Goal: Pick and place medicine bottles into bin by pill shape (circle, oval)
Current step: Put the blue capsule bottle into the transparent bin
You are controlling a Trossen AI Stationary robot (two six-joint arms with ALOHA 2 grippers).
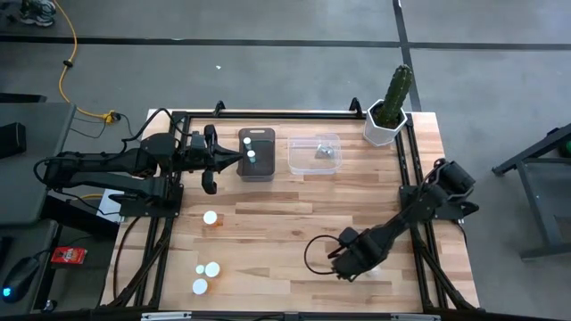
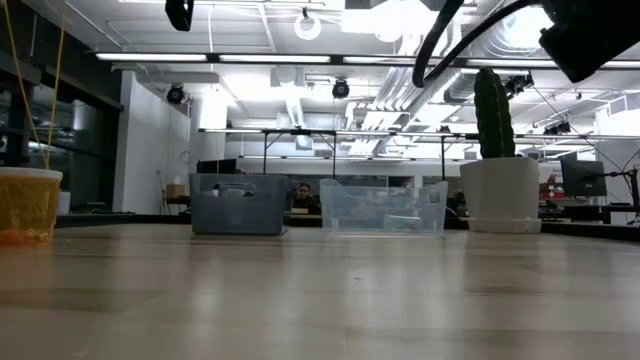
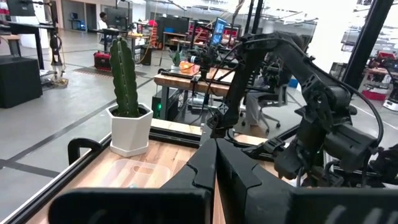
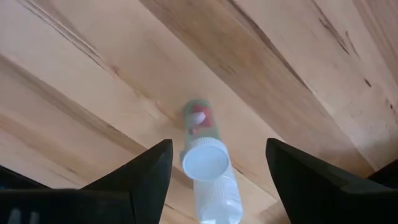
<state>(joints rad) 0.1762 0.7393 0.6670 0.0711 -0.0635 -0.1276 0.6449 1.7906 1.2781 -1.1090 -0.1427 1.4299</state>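
A small clear medicine bottle with a white cap and red pills inside stands on the wood, base down. My right gripper points down over it, open, one finger on either side and apart from it. In the high view this gripper hides the bottle. An orange bottle and three white-capped ones stand at the near left. Two more bottles sit in the dark bin. My left gripper waits shut, level, beside that bin.
A clear bin stands right of the dark one at the far side. A cactus in a white pot fills the far right corner. Black frame rails run along the table's sides. The middle of the table is bare wood.
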